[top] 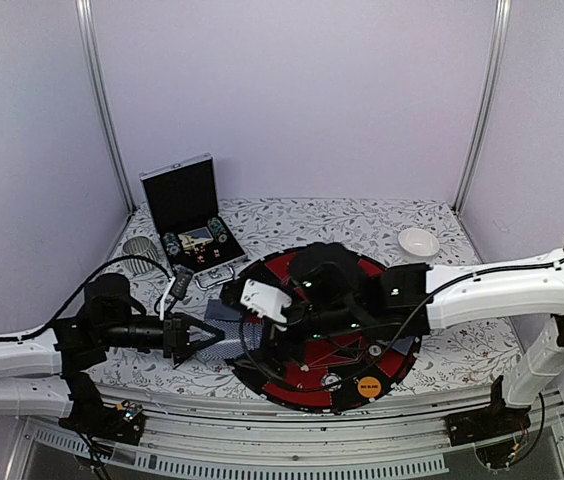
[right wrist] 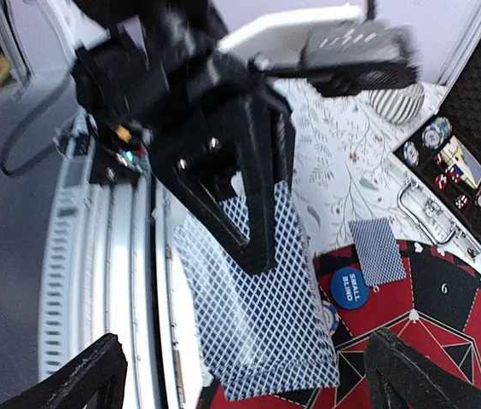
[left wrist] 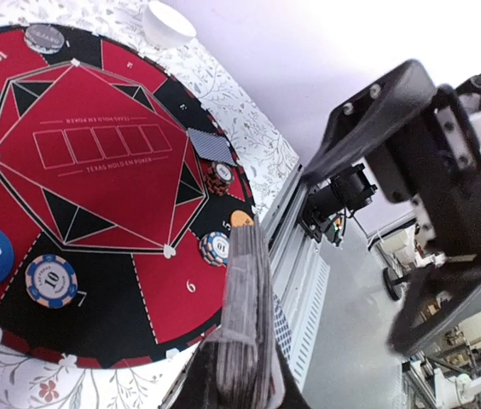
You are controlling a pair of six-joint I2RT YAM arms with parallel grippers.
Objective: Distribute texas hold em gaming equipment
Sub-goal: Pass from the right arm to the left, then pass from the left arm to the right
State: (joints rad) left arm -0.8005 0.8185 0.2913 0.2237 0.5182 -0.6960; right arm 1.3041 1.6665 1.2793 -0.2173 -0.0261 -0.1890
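Our left tool (top: 200,338) pinches the deck of playing cards (right wrist: 262,336) by one end, just beside the round mat (top: 284,385) and near the front edge of the tabletop (top: 362,222). Our right tool (right wrist: 242,341) faces the deck with its fingers spread, holding nothing. We judge the grip shallow: a nudge from the right tool could spill cards over that edge.

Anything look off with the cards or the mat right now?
The deck clamped in the left gripper looks splayed: its bottom edges are stepped, not flush. Nothing else stands out.
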